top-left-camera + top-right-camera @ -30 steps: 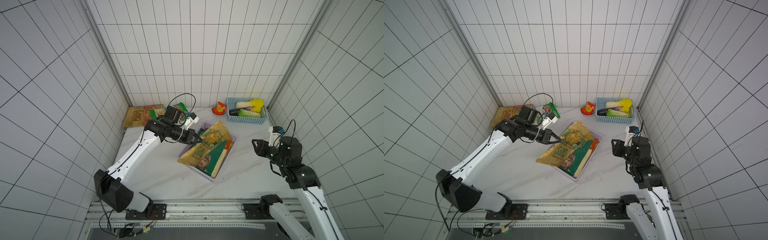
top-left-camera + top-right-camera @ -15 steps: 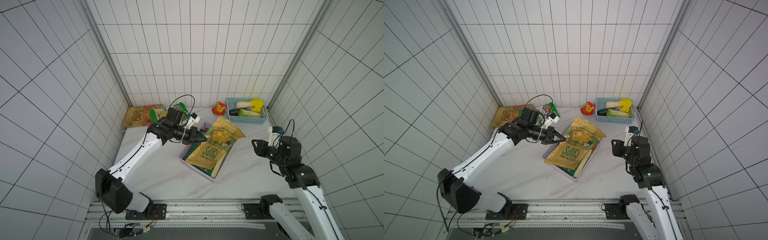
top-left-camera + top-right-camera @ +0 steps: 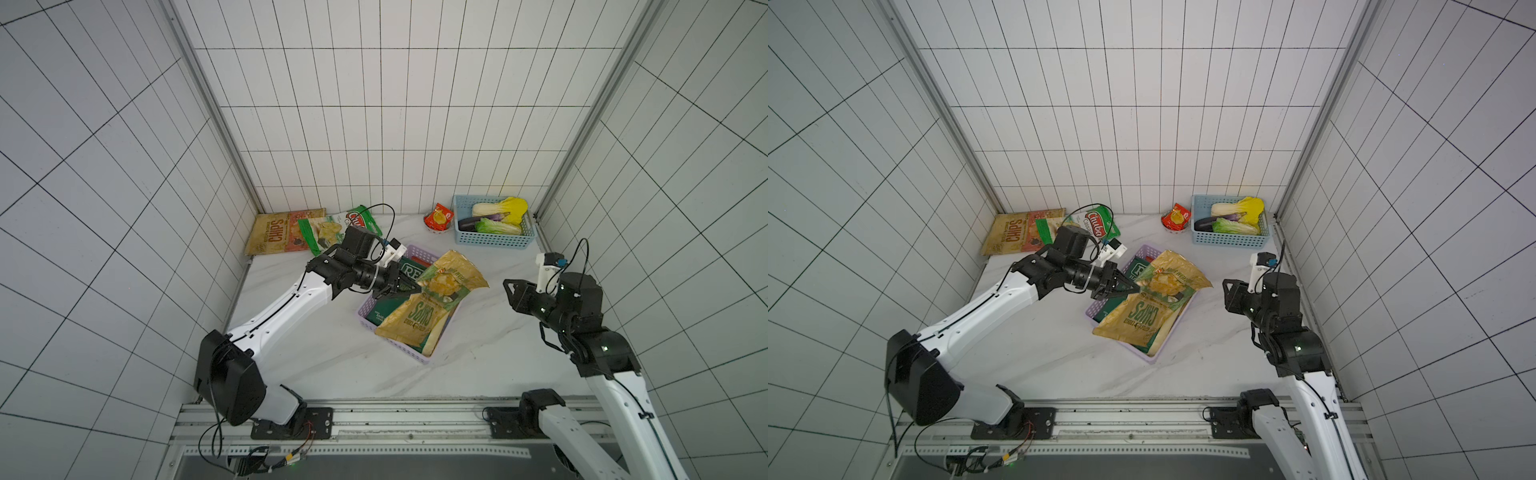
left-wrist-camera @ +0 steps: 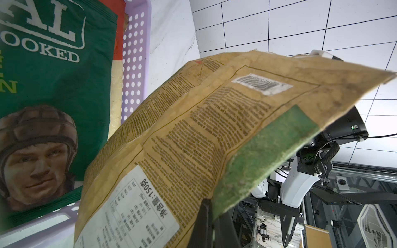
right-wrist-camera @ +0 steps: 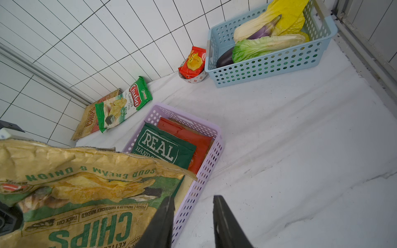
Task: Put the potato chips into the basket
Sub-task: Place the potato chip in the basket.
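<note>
While the tan bag (image 3: 446, 282) hangs tilted over the basket (image 3: 420, 356), its lower end still in the air, the left claw (image 3: 409, 286) pinches its edge tight. The right claw (image 3: 508, 286) hovers over the bench (image 3: 324, 332), half-open, empty.

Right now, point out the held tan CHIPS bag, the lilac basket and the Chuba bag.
tan CHIPS bag (image 3: 417, 313), in a top view, green lettering.
lilac basket (image 5: 206, 171), right wrist view, perforated side wall.
Chuba bag (image 3: 1097, 221), in a top view, red logo.
</note>
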Action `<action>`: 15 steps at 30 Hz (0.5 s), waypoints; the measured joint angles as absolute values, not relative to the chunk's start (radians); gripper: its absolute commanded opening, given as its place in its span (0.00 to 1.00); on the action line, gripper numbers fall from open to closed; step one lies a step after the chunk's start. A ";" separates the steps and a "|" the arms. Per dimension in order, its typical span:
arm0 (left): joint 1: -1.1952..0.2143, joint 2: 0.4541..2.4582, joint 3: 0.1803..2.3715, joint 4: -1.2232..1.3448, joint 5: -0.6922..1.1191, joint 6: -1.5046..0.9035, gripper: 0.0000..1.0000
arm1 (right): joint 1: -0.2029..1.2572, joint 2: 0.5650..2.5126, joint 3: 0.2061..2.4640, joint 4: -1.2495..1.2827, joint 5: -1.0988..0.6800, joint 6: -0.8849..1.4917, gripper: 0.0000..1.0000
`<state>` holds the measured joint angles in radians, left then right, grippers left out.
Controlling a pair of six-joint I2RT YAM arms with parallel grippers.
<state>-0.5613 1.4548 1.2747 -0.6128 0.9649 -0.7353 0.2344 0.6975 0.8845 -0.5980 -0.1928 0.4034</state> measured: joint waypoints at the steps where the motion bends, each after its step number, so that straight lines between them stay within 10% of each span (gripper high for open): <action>1: -0.561 1.456 1.275 -0.612 0.967 -0.743 0.00 | 0.234 0.698 0.884 -0.598 -0.193 0.403 0.34; 15: -0.561 1.465 1.287 -0.589 1.023 -0.872 0.00 | 0.234 0.698 0.875 -0.597 -0.193 0.403 0.34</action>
